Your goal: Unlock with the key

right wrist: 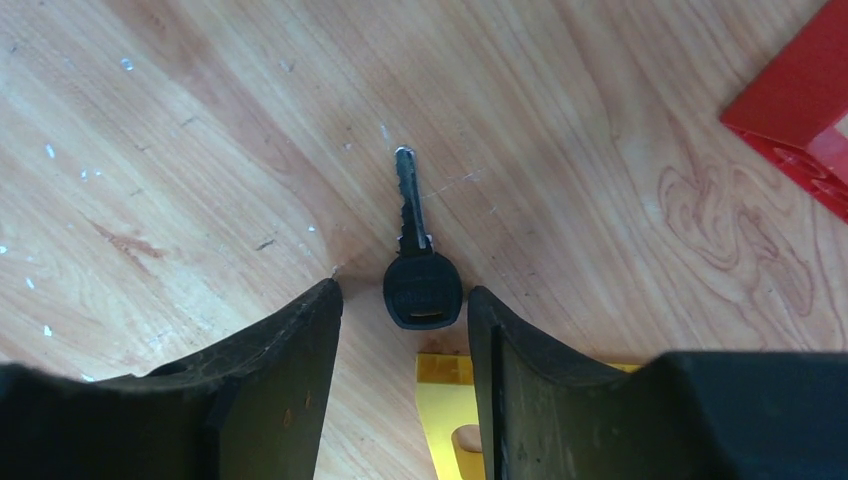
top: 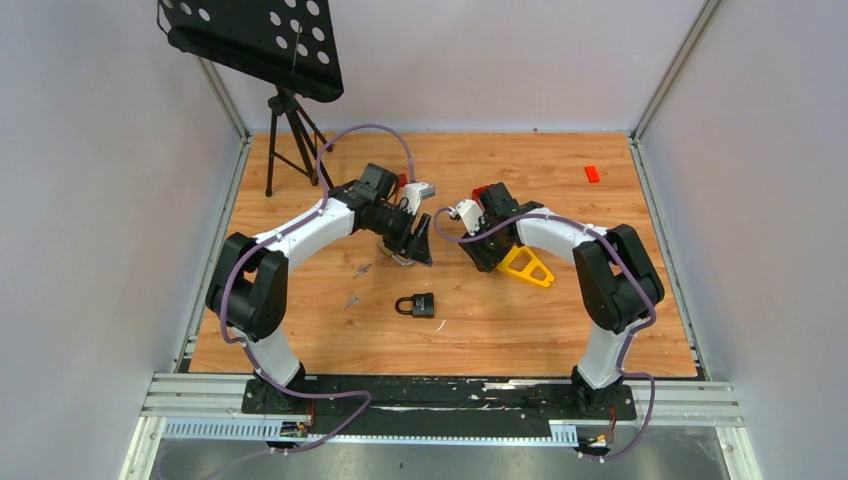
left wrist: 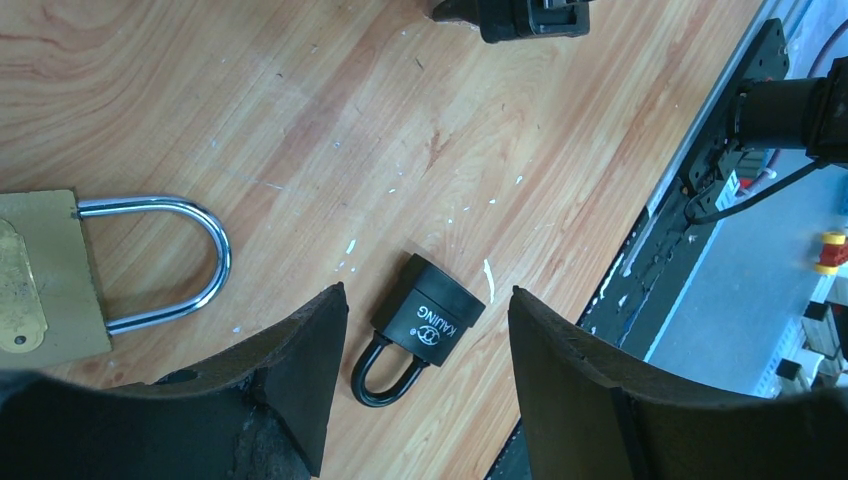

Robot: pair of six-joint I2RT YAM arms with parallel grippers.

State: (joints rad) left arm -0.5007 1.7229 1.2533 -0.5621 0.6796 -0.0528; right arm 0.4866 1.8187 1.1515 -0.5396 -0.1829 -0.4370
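A black padlock [top: 417,305] lies flat on the wooden table, its shackle closed; in the left wrist view it [left wrist: 425,325] lies below and between my open fingers. My left gripper [top: 408,250] [left wrist: 428,290] is open and empty, hovering above the table. A brass padlock [left wrist: 50,275] with a steel shackle lies just to its left. A key with a black head [right wrist: 420,285] lies on the wood right at the tips of my right gripper [right wrist: 405,287] [top: 487,255], which is open and low over it. The key is hidden in the top view.
A yellow triangular piece [top: 527,266] [right wrist: 450,410] lies right under the right gripper. Two small metal keys [top: 362,269] [top: 352,299] lie left of the black padlock. A red block [top: 592,173] is at the back right. A tripod stand [top: 285,130] stands at the back left.
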